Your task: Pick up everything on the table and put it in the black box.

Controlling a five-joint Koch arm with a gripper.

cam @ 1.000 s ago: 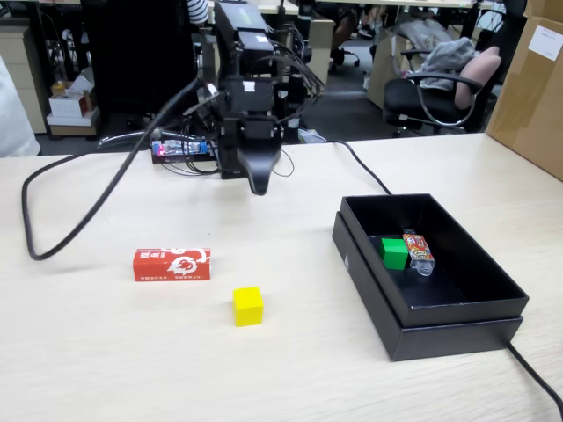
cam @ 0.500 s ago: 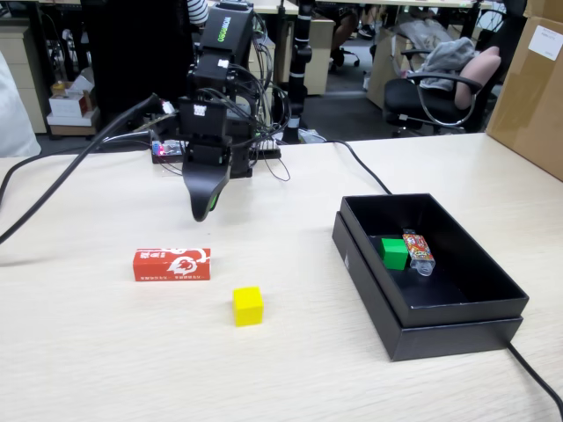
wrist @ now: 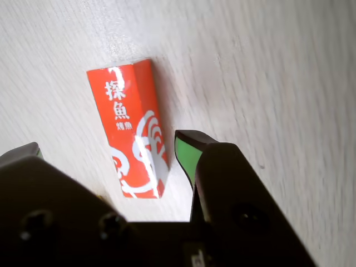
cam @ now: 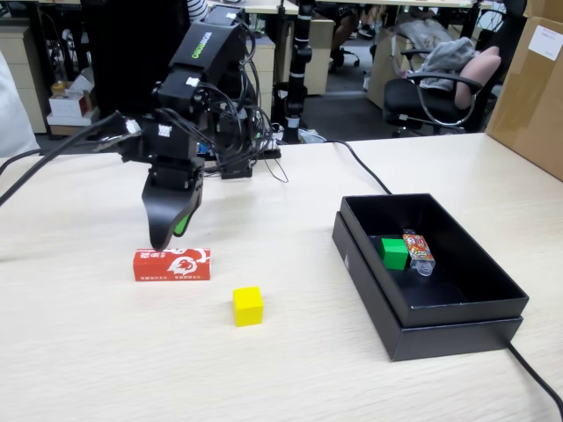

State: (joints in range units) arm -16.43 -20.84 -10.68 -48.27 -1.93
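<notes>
The gripper (wrist: 105, 150), jaws spread, hangs over the carton (cam: 171, 264); it looks light and stiff, best pinched across its narrow sides, cube (cam: 248, 305) at its 4 o'clock.

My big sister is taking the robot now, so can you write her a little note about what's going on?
Tool: open and empty, hovering over the red carton, one jaw on each side, not touching it.
Red carton: lying flat on the table, at the left in the fixed view.
Yellow cube: on the table, in front of and to the right of the carton, apart from it.
Green cube: already in the black box, beside a small clear-wrapped packet.
Done: green cube boxed.
Left: grab the carton and box it, then the yellow cube.
</notes>
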